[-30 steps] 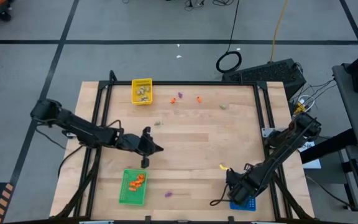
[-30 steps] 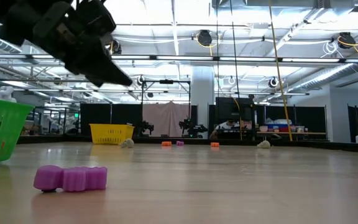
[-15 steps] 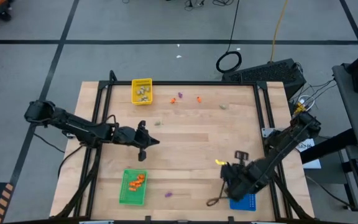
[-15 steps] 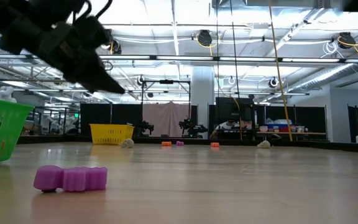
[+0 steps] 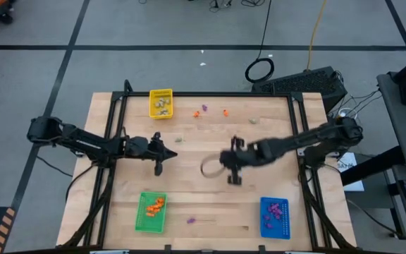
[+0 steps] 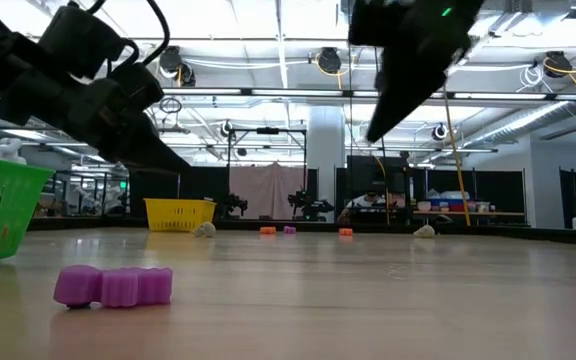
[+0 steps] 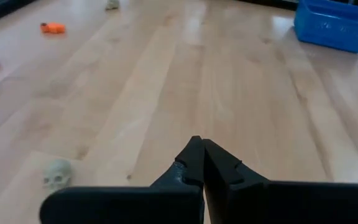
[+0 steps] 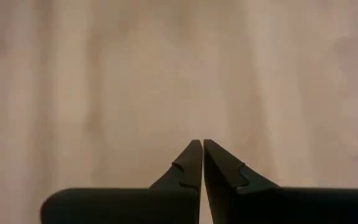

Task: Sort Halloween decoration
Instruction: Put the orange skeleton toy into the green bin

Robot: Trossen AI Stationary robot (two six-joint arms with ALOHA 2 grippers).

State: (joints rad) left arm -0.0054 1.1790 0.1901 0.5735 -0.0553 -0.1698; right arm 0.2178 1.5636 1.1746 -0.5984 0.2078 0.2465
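Observation:
Tiny Halloween trinkets lie loose on the wooden table: orange ones (image 5: pixel 196 113) (image 5: pixel 225 111) and a purple one (image 5: pixel 204 109) near the far edge, a beige one (image 5: pixel 253 121), a beige skull (image 7: pixel 58 174) and a purple piece (image 6: pixel 113 286) near the front. My left gripper (image 5: pixel 169 152) hovers shut at the table's left middle, just short of the skull. Above the table's middle my right gripper (image 5: pixel 222 156) slants down, shut on nothing.
A yellow tray (image 5: pixel 161 103) with beige pieces stands at the far left. A green tray (image 5: pixel 151 211) with orange pieces is at the near left. At the near right, a blue tray (image 5: pixel 275 216) holds purple pieces. A cable loop (image 5: pixel 208 167) hangs beside my right gripper.
My right gripper has swung from over the blue tray toward the table's middle, rising and turning about as it went. My left gripper has drawn back toward the left and far edges and sunk a little. The trinkets have stayed where they were.

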